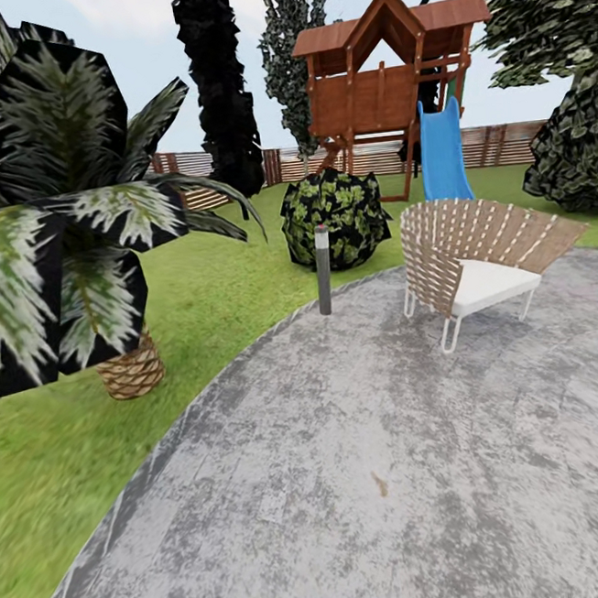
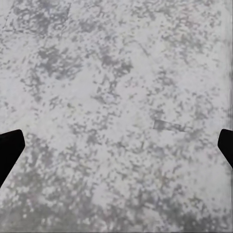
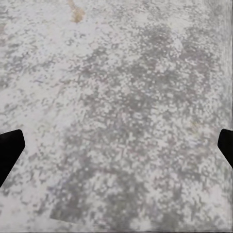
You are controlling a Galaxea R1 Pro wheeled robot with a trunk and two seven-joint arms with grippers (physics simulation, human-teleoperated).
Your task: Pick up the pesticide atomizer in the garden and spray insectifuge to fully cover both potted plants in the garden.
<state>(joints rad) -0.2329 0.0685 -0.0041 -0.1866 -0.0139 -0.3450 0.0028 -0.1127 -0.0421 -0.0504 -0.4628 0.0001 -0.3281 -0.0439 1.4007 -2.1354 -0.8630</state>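
Observation:
The pesticide atomizer and the two potted plants are out of view. In the head view I face the garden: green lawn (image 1: 215, 289), brown slatted fence (image 1: 513, 143) at the back, and the round grey stone patio (image 1: 374, 484) underfoot. My left gripper (image 2: 116, 150) hangs open over bare patio stone (image 2: 116, 73), one dark fingertip at each side edge of the left wrist view. My right gripper (image 3: 116, 150) is open in the same way above mottled stone (image 3: 126, 97), with nothing between its fingers.
A big palm (image 1: 59, 204) with a brown woven trunk base stands at the left on the lawn. A grey bollard lamp (image 1: 323, 269) marks the patio's edge, and a round bush (image 1: 335, 217) sits behind it. A woven chair (image 1: 479, 262) stands at the right. A wooden playhouse with a blue slide (image 1: 442, 150) is further back.

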